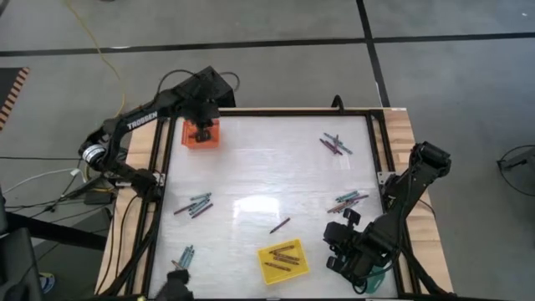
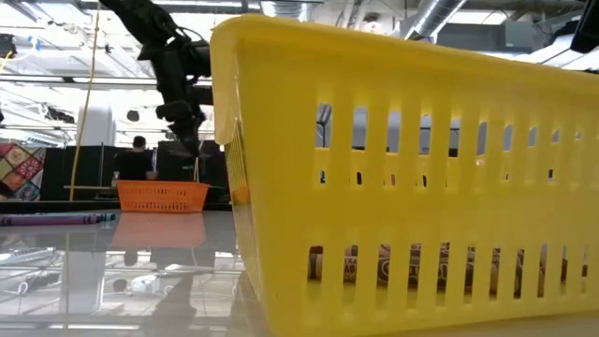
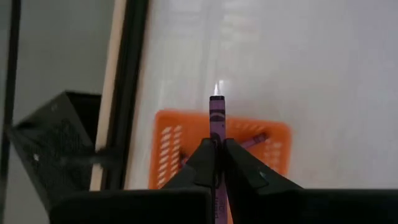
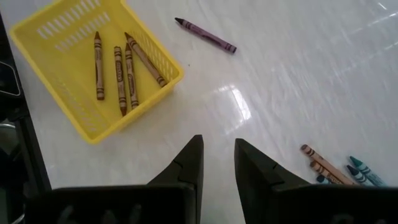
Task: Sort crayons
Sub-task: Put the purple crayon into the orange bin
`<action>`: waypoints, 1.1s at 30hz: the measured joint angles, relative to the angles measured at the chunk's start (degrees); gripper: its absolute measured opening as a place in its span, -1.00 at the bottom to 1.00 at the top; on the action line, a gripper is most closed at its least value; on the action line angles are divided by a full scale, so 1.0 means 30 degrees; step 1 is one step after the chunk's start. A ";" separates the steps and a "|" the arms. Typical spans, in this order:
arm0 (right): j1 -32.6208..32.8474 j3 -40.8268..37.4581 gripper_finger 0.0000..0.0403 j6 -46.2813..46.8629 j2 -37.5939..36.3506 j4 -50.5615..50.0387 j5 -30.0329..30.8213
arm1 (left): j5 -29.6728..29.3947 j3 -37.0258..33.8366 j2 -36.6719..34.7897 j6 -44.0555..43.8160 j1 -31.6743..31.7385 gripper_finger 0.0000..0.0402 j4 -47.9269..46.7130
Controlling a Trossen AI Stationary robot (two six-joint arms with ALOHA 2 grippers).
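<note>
My left gripper (image 1: 201,127) hangs over the orange tray (image 1: 201,139) at the table's far left, shut on a purple crayon (image 3: 216,115). A purple crayon (image 3: 256,140) lies inside that tray. My right gripper (image 4: 217,152) stands open above bare table near the right front, with nothing between its fingers. The yellow tray (image 4: 163,84) beside it holds several brown crayons (image 4: 118,71). One purple crayon (image 4: 206,36) lies flat on the table beyond that tray. Loose crayons lie in small heaps (image 1: 335,145), (image 1: 348,201), (image 1: 194,206), (image 1: 185,256). My left gripper pinches the purple crayon between its two fingers, around its middle. The crayon runs along the fingers and sticks out past their tips. The fingers slant down from above. The crayon is lifted clear, over the orange tray.
A black frame (image 1: 164,167) rims the white table top. A black mesh box (image 3: 59,134) stands just outside it by the orange tray. Something teal (image 1: 381,278) shows under my right arm. The middle of the table (image 1: 267,167) is bare.
</note>
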 joint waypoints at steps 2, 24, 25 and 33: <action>0.0000 0.0000 -0.58 0.0000 0.0000 0.0095 0.0024 | 0.0847 -0.0007 0.0007 0.0196 0.0875 -1.00 -0.0005; -0.0051 0.0000 -0.58 0.0357 0.0012 0.0313 0.0044 | 0.1321 -0.0015 0.4389 0.0098 0.2639 -0.98 0.0179; -0.0051 0.0000 -0.58 0.0351 0.0012 0.0301 0.0044 | 0.1179 -0.0015 0.4420 -0.0003 0.2639 -0.98 0.0243; -0.0275 0.0000 -0.58 0.0201 0.0019 0.0204 0.0044 | 0.0957 -0.0007 0.4431 -0.0442 0.2639 -0.80 0.0347</action>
